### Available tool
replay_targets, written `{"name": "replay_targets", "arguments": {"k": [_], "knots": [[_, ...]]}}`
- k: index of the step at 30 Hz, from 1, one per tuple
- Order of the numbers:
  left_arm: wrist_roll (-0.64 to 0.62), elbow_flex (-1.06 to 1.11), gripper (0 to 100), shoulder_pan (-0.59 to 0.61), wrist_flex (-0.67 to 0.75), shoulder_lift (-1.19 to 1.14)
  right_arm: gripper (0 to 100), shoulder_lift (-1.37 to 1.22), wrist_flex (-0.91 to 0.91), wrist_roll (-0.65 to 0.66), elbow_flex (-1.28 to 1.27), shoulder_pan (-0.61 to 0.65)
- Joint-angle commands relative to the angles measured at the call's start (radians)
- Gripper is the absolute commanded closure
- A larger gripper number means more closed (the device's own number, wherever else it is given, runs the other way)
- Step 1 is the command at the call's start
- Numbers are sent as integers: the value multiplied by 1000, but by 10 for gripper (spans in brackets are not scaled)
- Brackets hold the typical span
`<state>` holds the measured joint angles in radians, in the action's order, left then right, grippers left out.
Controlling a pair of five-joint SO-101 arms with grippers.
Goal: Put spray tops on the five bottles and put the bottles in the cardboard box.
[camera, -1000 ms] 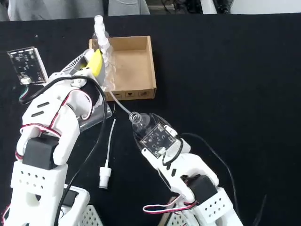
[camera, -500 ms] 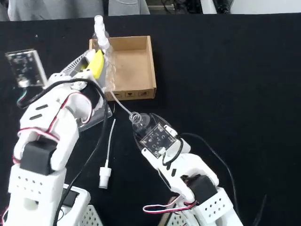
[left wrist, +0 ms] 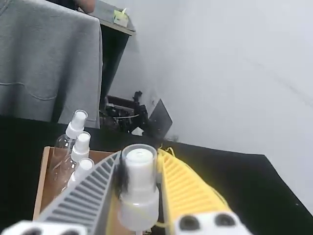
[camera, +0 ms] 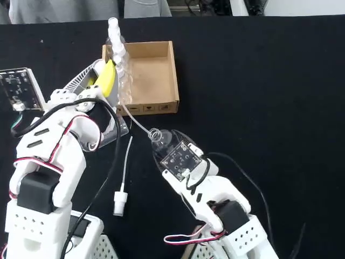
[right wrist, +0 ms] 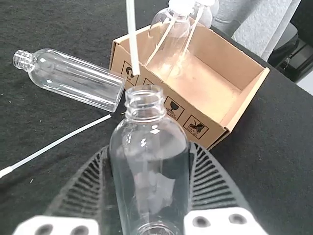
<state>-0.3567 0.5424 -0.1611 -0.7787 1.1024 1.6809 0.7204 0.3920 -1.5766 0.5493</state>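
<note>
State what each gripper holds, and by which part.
Left gripper: a spray top, by its head. Right gripper: an uncapped clear bottle, around its body.

- Bottles (camera: 123, 67) stand in the cardboard box (camera: 156, 81), at its left wall.
- An open bottle (right wrist: 149, 127) is in front of the box.
- A second bottle (right wrist: 68, 78) lies on the table (camera: 259, 81), left of it.
- A spray top (camera: 121, 200) lies between the arms.

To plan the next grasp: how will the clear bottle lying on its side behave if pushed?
The lying bottle is round and rests on its side, so a push will probably roll it across the table. It looks empty and uncapped, so likely light. Its smooth clear wall may slip in an end effector.
</note>
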Motion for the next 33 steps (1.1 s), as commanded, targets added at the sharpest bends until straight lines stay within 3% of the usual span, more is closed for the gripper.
{"name": "replay_targets", "arguments": {"k": [1,6,18,33], "knots": [[11,13,970,-13,51,18,942,31,-6,6,8,11],[11,87,970,-15,129,18,942,31,-6,6,8,11],[21,127,970,-88,129,20,942,31,-6,6,8,11],[46,156,970,-91,127,20,942,31,-6,6,8,9]]}}
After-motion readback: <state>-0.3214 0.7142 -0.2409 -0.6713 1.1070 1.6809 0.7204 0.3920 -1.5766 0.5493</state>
